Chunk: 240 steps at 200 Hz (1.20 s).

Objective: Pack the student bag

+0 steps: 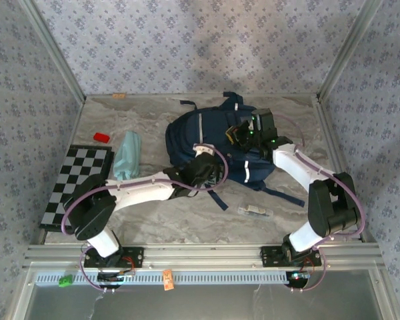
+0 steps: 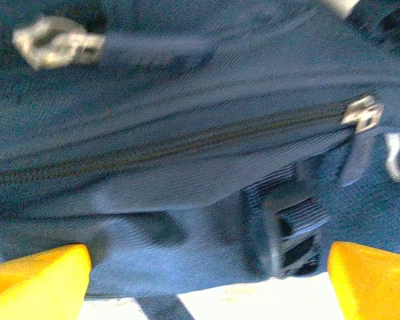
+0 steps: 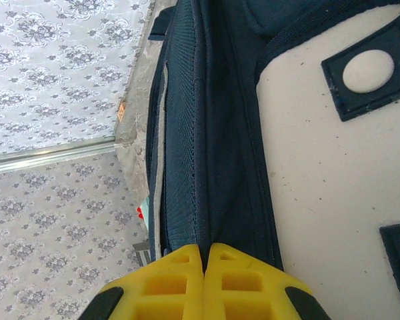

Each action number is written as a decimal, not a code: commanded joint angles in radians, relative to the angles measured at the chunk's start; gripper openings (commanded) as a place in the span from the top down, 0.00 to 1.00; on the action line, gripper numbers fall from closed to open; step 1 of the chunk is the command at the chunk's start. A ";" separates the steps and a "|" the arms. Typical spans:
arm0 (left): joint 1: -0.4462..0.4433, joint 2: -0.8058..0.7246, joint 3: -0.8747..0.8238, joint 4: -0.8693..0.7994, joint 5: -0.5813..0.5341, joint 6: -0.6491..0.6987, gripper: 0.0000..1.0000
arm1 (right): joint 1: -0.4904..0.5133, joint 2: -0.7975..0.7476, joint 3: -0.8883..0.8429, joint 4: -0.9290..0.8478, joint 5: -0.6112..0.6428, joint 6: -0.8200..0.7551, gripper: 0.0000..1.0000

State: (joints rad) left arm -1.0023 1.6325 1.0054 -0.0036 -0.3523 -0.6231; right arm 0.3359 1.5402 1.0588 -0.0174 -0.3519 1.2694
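The student bag (image 1: 213,143), a navy-blue backpack with white stripes, lies flat in the middle of the table. My left gripper (image 1: 203,167) is at its near side, open wide. In the left wrist view, the left gripper (image 2: 210,280) has its yellow fingertips (image 2: 37,277) far apart, with bag fabric (image 2: 187,220), a zipper pull (image 2: 363,113) and a black buckle (image 2: 293,233) just ahead of them. My right gripper (image 1: 243,133) sits on top of the bag. The right gripper (image 3: 205,257) is shut, pinching a ridge of the bag's navy fabric (image 3: 207,133) beside a white patch (image 3: 333,167).
A black-and-white checkerboard (image 1: 77,183) lies at the left edge. A teal pouch (image 1: 128,153) and a small red item (image 1: 102,137) sit left of the bag. A small pale object (image 1: 255,211) lies near the bag's dangling straps (image 1: 280,195). Metal rails and patterned walls enclose the table.
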 commanded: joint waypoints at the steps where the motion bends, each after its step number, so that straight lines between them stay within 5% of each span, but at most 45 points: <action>1: 0.048 -0.053 -0.023 0.089 -0.030 0.071 0.07 | 0.024 -0.085 0.038 0.159 0.017 0.031 1.00; 19: 0.047 -0.067 -0.019 0.083 -0.080 0.112 0.00 | 0.053 -0.079 0.031 0.178 0.029 0.048 1.00; 81: -0.082 0.020 0.080 0.094 -0.237 0.043 0.00 | 0.075 -0.053 0.050 0.188 0.048 0.065 1.00; 149: -0.059 0.131 0.231 -0.091 -0.406 -0.116 0.00 | 0.075 -0.051 0.025 0.192 0.054 0.069 1.00; 240: -0.025 -0.029 0.027 0.029 -0.284 0.051 0.30 | 0.068 -0.024 0.041 0.203 0.048 0.070 1.00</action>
State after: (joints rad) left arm -1.0454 1.6642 1.0683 0.0067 -0.6724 -0.6476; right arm 0.4019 1.5387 1.0561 0.0444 -0.2840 1.3212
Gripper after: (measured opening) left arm 0.725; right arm 0.051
